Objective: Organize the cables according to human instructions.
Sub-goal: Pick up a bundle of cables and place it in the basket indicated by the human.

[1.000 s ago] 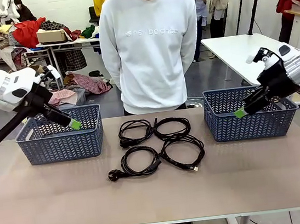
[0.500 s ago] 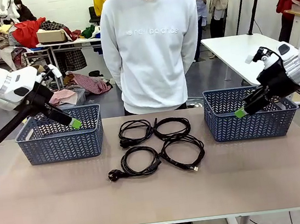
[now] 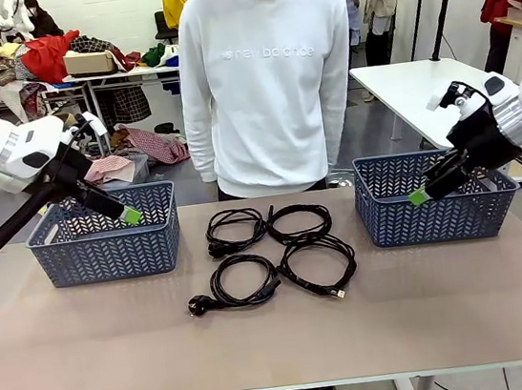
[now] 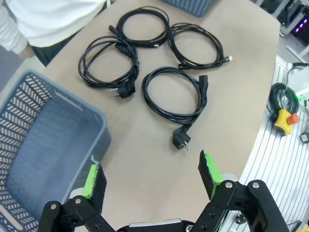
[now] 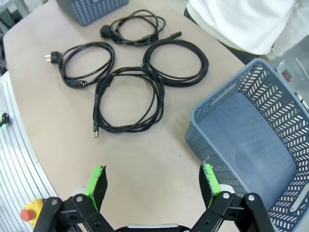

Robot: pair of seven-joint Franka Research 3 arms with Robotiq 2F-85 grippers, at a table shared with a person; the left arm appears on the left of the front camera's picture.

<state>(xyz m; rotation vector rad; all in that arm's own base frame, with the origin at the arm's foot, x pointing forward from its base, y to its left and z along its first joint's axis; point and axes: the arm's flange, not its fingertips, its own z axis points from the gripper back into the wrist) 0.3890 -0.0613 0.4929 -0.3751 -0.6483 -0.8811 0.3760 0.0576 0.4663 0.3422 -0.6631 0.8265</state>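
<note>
Four black coiled cables lie in a two-by-two group at the table's middle; the near left one (image 3: 213, 284) ends in a round plug, the near right one (image 3: 283, 269) in a small flat plug. My left gripper (image 3: 129, 215) hangs open over the left basket (image 3: 105, 254); its wrist view looks down on the cables (image 4: 144, 92). Above the right basket (image 3: 437, 215) my right gripper (image 3: 419, 196) is open too, with the cables (image 5: 160, 96) beyond its fingers. The human (image 3: 266, 88) stands behind the table, hands out of sight.
Both blue-grey lattice baskets, left (image 4: 29, 145) and right (image 5: 227, 96), hold nothing. Bare tabletop (image 3: 281, 346) stretches from the cables to the front edge. A red emergency button (image 4: 282, 117) sits beyond the table's front edge.
The person has shifted slightly to the right. Both arms and the cables are where they were.
</note>
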